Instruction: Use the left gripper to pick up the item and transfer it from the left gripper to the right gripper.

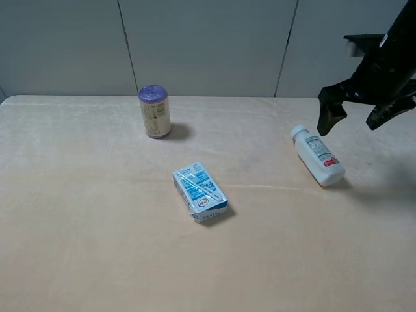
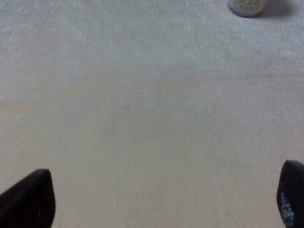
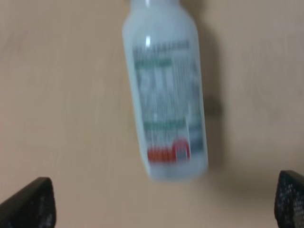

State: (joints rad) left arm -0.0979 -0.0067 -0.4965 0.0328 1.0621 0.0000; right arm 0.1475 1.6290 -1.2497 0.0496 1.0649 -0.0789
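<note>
The item, a small white bottle [image 1: 318,156] with a white cap and a red-edged label, lies on its side on the table at the right. It shows blurred in the right wrist view [image 3: 166,104]. My right gripper [image 1: 356,117] hovers open and empty just above and behind it, with the bottle ahead of its spread fingertips [image 3: 159,203]. My left gripper [image 2: 159,202] is open and empty over bare table. The left arm is out of the exterior high view.
A purple-topped beige can [image 1: 155,112] stands at the back left and shows at the edge of the left wrist view [image 2: 244,5]. A blue-and-white carton [image 1: 199,192] lies at the middle of the beige table [image 1: 97,227].
</note>
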